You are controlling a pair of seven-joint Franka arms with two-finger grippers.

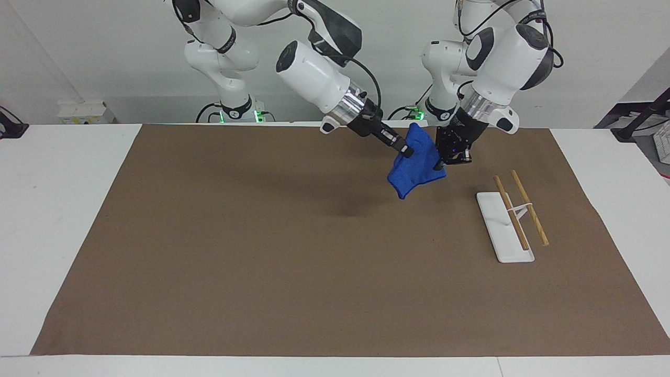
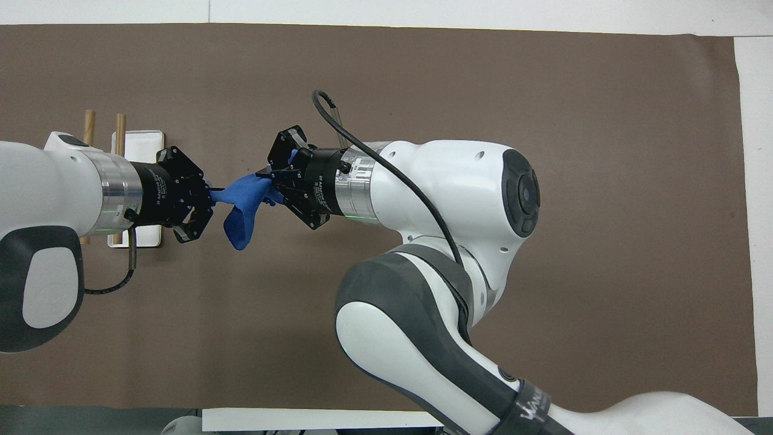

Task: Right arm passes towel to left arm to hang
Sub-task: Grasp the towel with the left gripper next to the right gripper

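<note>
Towel hangs in the air, bright blue, bunched, stretched between the two grippers and drooping to a point below them; it is over the brown mat, toward the left arm's end of the table and about midway between the robots' edge and the far edge. Right gripper comes in from the right arm's end, its fingers clamped on one edge of the towel. Left gripper meets it from the left arm's end, pointing down and inward; its fingers are drawn together on the other edge of the cloth, so both claws pinch the towel at once. Right arm reaches across the middle of the mat; left arm is bent over its own end. On the mat, near the left gripper and farther from the robots than it, stands the rack: a white flat base carrying two wooden rods side by side, raised on a thin white support. White table shows around the mat.
</note>
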